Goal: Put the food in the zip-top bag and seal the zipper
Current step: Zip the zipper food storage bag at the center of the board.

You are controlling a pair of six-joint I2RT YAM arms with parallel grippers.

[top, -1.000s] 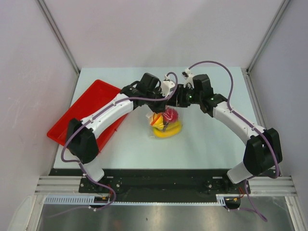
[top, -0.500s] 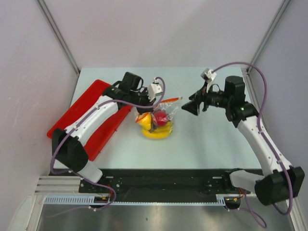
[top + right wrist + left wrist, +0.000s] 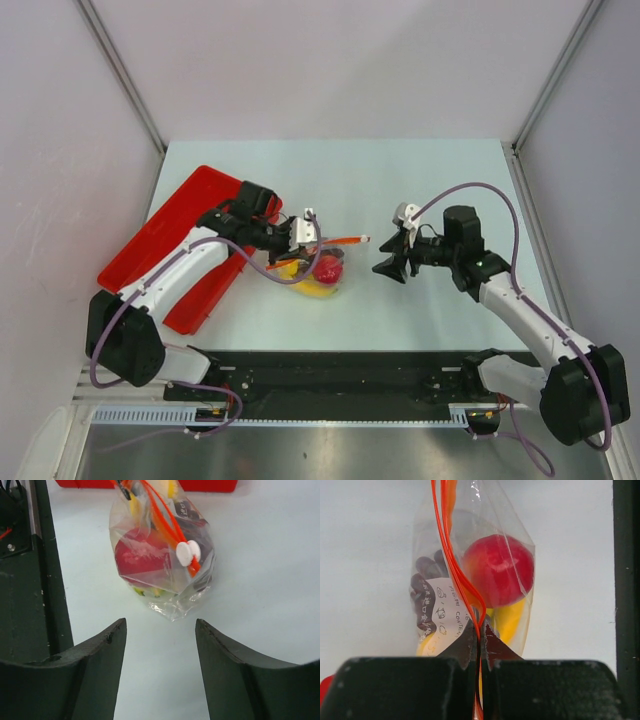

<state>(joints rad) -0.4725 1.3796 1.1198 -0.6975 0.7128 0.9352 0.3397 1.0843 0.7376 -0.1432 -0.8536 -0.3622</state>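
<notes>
1 zip-top bag [image 3: 325,272] of food [image 3: 497,570] is pinched at the zipper [image 3: 451,545] by the left hand [image 3: 479,635]; the right hand [image 3: 385,268] is spread, well apart. A pale worktop [image 3: 430,190] is seen beneath, a red tray [image 3: 185,220] beside.

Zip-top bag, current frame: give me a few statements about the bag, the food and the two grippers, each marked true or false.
1. The left gripper is clamped on the zipper. True.
2. The right gripper holds the bag. False: it is open and apart from the bag, pointing toward it.
3. The red fruit is inside the bag. True.
4. The banana bunch lies outside the bag. False: the banana bunch is inside, next to the red fruit.
5. A white slider sits on the zipper, at the end nearer the right gripper. True.
</notes>
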